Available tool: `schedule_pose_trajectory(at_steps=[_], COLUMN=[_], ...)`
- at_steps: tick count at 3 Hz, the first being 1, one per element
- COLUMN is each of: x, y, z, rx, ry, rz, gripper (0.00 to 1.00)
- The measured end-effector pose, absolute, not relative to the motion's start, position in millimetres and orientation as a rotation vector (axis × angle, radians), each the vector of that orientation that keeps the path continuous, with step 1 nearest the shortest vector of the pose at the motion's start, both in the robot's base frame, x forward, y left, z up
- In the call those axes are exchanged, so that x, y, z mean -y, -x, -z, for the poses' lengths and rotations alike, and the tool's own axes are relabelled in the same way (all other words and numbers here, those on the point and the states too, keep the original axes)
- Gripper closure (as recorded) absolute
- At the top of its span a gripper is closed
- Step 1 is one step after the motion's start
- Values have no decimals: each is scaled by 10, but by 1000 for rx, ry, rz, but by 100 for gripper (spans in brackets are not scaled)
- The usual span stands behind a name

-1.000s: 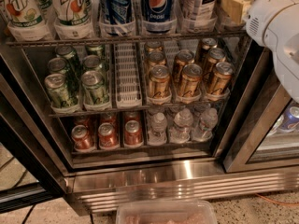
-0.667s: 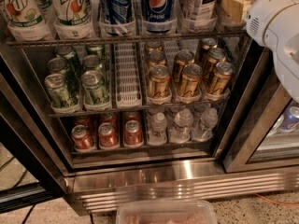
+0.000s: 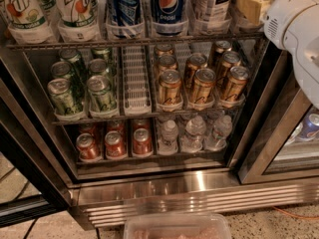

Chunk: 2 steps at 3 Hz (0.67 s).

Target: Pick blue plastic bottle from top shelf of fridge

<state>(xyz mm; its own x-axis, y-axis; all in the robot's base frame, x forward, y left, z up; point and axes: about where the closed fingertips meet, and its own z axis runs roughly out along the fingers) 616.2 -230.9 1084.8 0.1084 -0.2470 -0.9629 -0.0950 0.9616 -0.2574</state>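
The fridge (image 3: 164, 193) stands open in front of me. Its top shelf (image 3: 134, 41) runs along the upper edge of the view with tall bottles in white trays. A plastic bottle (image 3: 212, 4), with a pale label and small dark print, stands right of two dark Pepsi bottles (image 3: 167, 6); its cap is cut off by the top of the view. My gripper (image 3: 251, 6) shows as a tan part at the end of the white arm (image 3: 296, 29), at the top right, just right of that bottle at shelf height.
7UP bottles (image 3: 75, 6) stand at the top left. The middle rack holds green cans (image 3: 82, 86) and brown cans (image 3: 199, 81); the lowest holds red cans (image 3: 114, 143) and small water bottles (image 3: 194, 133). A dark door frame (image 3: 271, 128) is at the right. A plastic tray (image 3: 177, 227) sits at the bottom.
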Motion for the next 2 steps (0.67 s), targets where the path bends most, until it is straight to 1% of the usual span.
schedule_pose_trajectory(at_steps=[2], x=[2237], y=[-6126], z=[-10918], rx=[-1455], ry=[299], rz=[100], gripper=[100])
